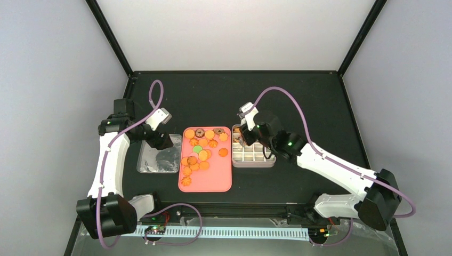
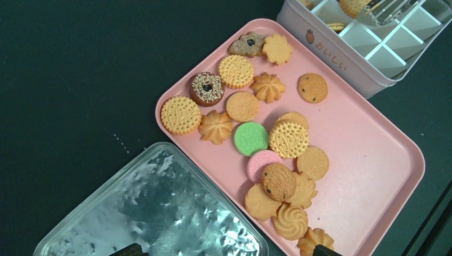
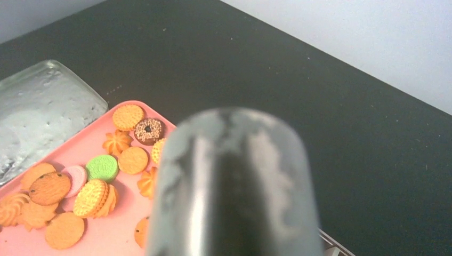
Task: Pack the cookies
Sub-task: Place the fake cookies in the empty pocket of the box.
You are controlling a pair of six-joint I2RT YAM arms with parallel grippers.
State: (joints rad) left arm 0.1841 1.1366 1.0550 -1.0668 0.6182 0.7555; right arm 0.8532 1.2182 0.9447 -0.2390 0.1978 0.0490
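Observation:
Several cookies (image 2: 266, 154), golden rounds, swirled flowers, a green one (image 2: 250, 138), a pink one and a sprinkled brown ring (image 2: 207, 88), lie on the pink tray (image 2: 368, 160). My left gripper (image 2: 226, 250) hangs open over the far right part of a clear lid, with nothing between its fingertips. My right gripper (image 1: 247, 132) is over the far left corner of the white gridded tin (image 1: 253, 155) and is shut on metal tongs (image 3: 234, 181). The tongs' tips (image 2: 388, 10) reach into a cell. A few cookies (image 2: 352, 6) lie in the tin's far cells.
A clear plastic lid (image 1: 158, 160) lies flat on the black table, left of the tray and touching its edge. The tin stands against the tray's right side. White walls enclose the table on three sides.

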